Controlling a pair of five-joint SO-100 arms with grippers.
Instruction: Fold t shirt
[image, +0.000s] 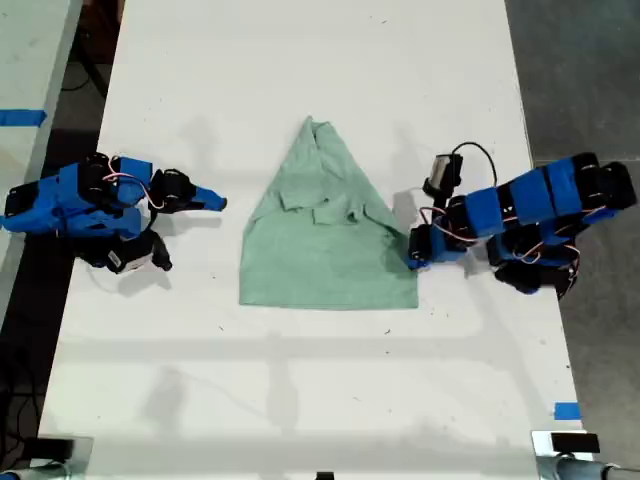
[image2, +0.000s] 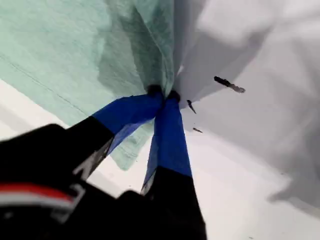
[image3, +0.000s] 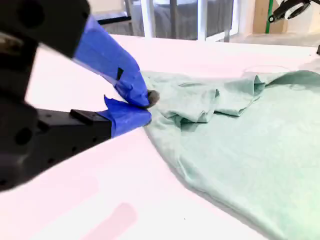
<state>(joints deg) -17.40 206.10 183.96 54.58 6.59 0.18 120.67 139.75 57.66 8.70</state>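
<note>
The mint-green t shirt (image: 325, 240) lies flat on the white table (image: 300, 380), roughly triangular, with its narrow end toward the far side and wrinkled folds across its middle. At the exterior view's right, my first gripper (image: 412, 250) is at the shirt's near corner. In the first wrist view the first gripper (image2: 164, 93) is shut on a pinch of the t shirt (image2: 75, 50), lifting that edge slightly. My second gripper (image: 215, 201) sits at the exterior view's left, apart from the cloth. The second gripper (image3: 146, 107) is shut on nothing, pointing at the t shirt (image3: 250, 140).
Blue tape (image: 566, 410) marks the table near its front edge at the exterior view's right. Another strip of blue tape (image: 22, 117) lies on a neighbouring surface at the exterior view's left. Dark floor borders the table on both sides.
</note>
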